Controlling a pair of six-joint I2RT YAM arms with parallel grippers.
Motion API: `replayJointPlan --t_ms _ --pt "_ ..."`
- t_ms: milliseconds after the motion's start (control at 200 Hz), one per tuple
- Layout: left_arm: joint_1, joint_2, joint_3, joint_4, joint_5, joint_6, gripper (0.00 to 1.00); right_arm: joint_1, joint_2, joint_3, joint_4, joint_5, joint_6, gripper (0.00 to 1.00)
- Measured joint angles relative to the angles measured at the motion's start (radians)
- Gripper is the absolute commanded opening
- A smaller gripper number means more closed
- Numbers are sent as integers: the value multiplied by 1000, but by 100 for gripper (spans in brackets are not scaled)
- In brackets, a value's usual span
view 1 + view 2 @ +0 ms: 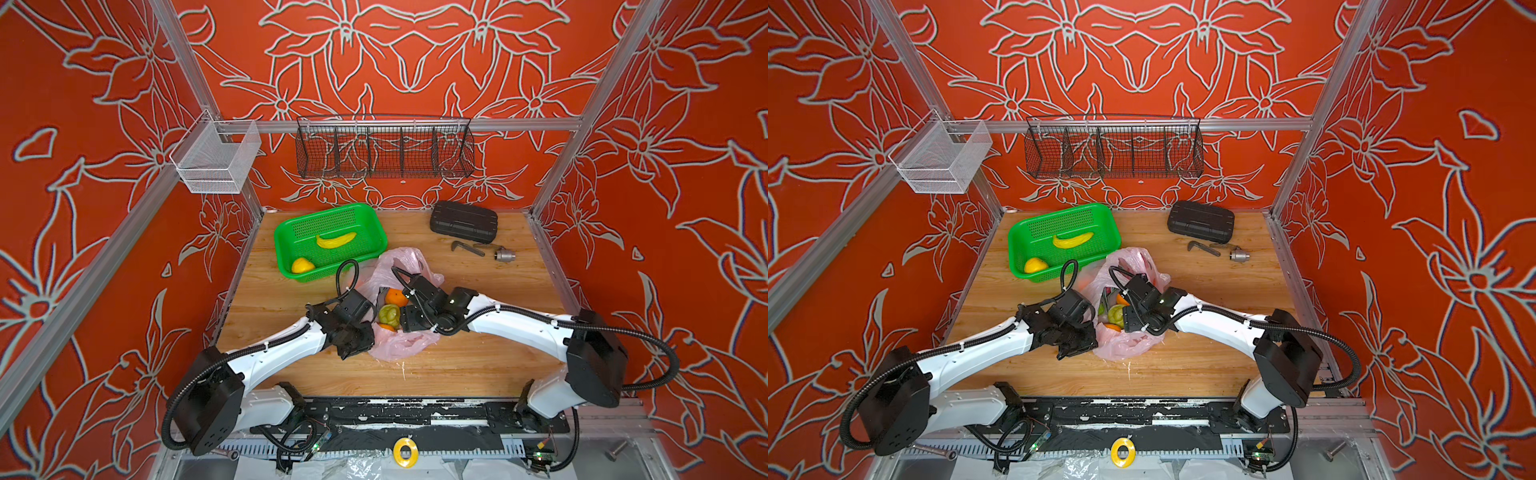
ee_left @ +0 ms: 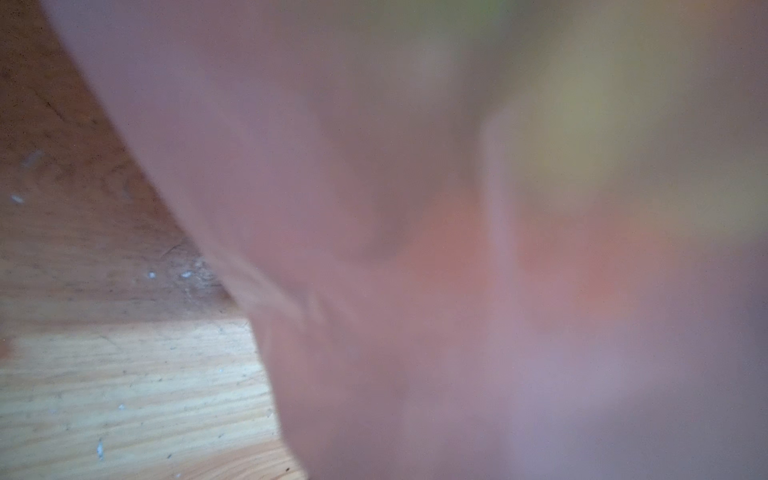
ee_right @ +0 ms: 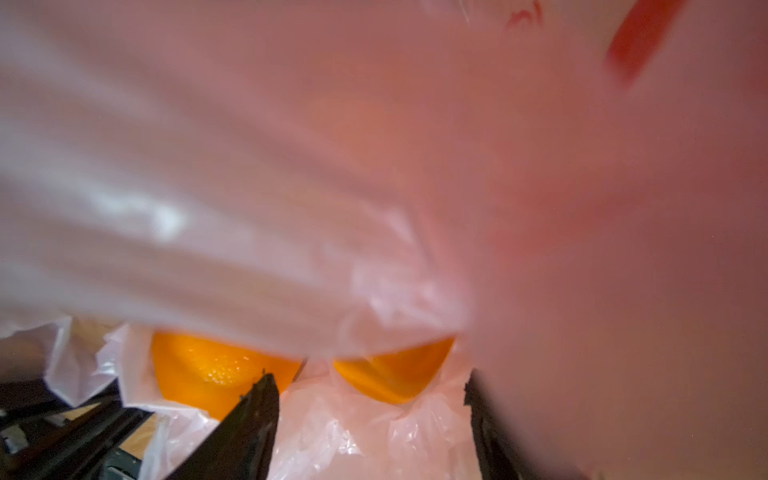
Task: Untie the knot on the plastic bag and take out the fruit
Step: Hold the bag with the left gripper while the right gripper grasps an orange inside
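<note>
Fruit shows through the open mouth of the plastic bag (image 1: 405, 262). An orange (image 1: 395, 297) lies at the far side, a green fruit (image 1: 389, 314) in the middle and a second orange (image 1: 387, 327) nearest the robot. The green basket (image 1: 320, 270) stands just beside the bag, toward the far left. It holds a banana (image 1: 336, 240) lying across its floor and a yellow lemon-like fruit (image 1: 302, 266) in its near left corner. A white mesh bin (image 1: 216, 166) hangs from the aluminium frame (image 1: 187, 62) at the left, and a black wire rack (image 1: 384, 151) with several compartments hangs at the back. A black case (image 1: 463, 222) lies shut at the far right, with a bent metal tool (image 1: 467, 248) and a silver socket (image 1: 504, 254) just in front of it.

The bag sits in the middle of the table (image 1: 478, 353), mouth facing up. Its long axis runs from the robot's side toward the back. The left gripper (image 1: 349, 351) is against the bag's left flank. Its wrist view is only blurred pink film over wood, so I cannot tell how its jaws stand. The right gripper (image 3: 365, 386) reaches in at the mouth. Its fingers (image 3: 249, 424) are wide apart, with loose film and an orange showing between them.

The table is pale wood planking with small white flecks. Red walls (image 1: 415, 41) with grey flower outlines enclose it behind the frame. A yellow tape roll (image 1: 405, 452) lies in front of the near edge.
</note>
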Motion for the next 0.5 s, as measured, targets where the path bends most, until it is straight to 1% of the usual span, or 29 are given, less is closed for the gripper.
replayJointPlan --t_ms 95,185,325,415,500 --pt "0 0 0 0 -1 0 19 0 27 3 9 1 0 69" --pt "0 0 0 1 -2 0 19 0 78 19 9 5 1 71" --pt "0 0 0 1 -5 0 19 -1 145 43 8 11 2 71" --pt "0 0 -1 1 -7 0 19 -1 168 51 7 16 5 65" --pt "0 0 -2 2 -7 0 19 -1 174 52 6 27 9 56"
